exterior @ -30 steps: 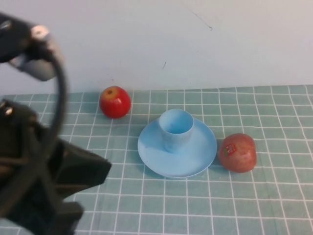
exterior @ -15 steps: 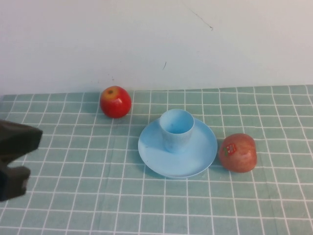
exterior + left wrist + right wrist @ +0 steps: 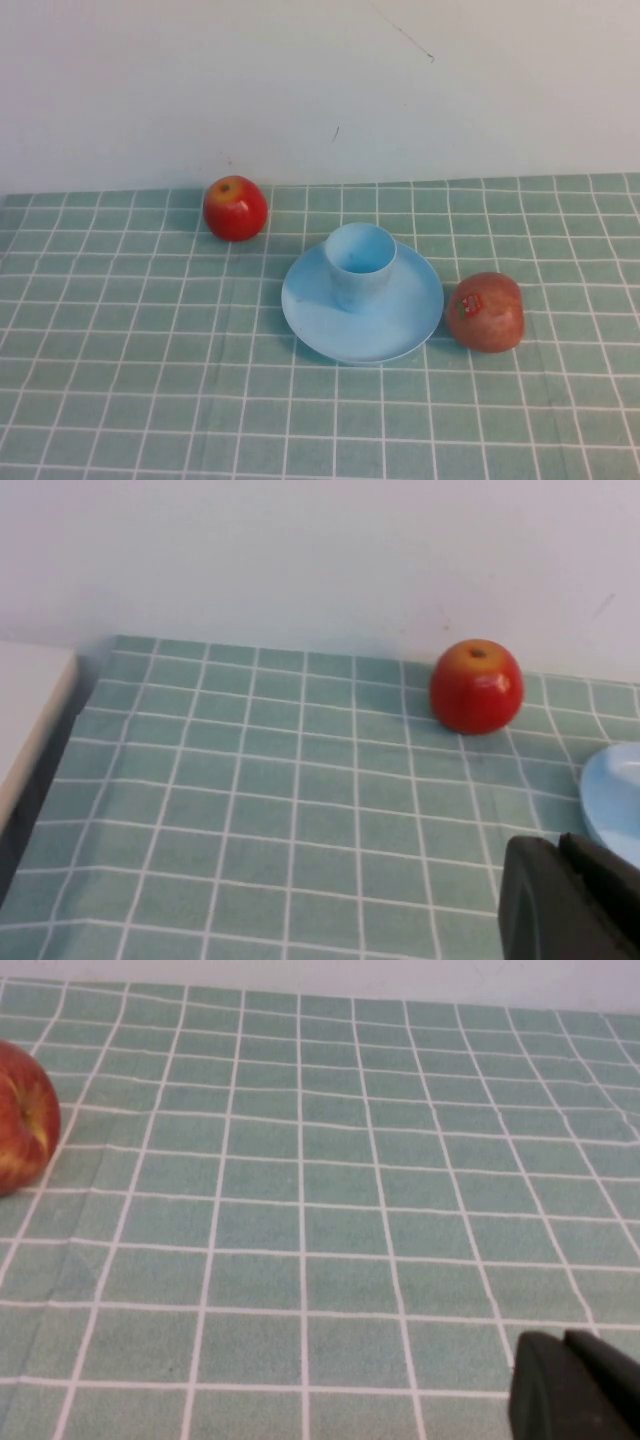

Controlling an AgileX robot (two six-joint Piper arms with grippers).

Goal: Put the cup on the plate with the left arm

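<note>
The light blue cup (image 3: 360, 262) stands upright on the light blue plate (image 3: 395, 325), toward the plate's back, in the high view. Neither arm shows in the high view. In the left wrist view my left gripper (image 3: 560, 852) is shut and empty, low over the green checked cloth, with the plate's rim (image 3: 612, 798) just beyond it. In the right wrist view my right gripper (image 3: 565, 1345) is shut and empty over bare cloth.
A glossy red apple (image 3: 235, 208) sits at the back left of the plate, also in the left wrist view (image 3: 476, 685). A duller red apple with a sticker (image 3: 486, 311) lies right of the plate, also in the right wrist view (image 3: 22, 1116). A white wall stands behind the table.
The left arm has drawn back to the left and left the high view. The cup stays on the plate.
</note>
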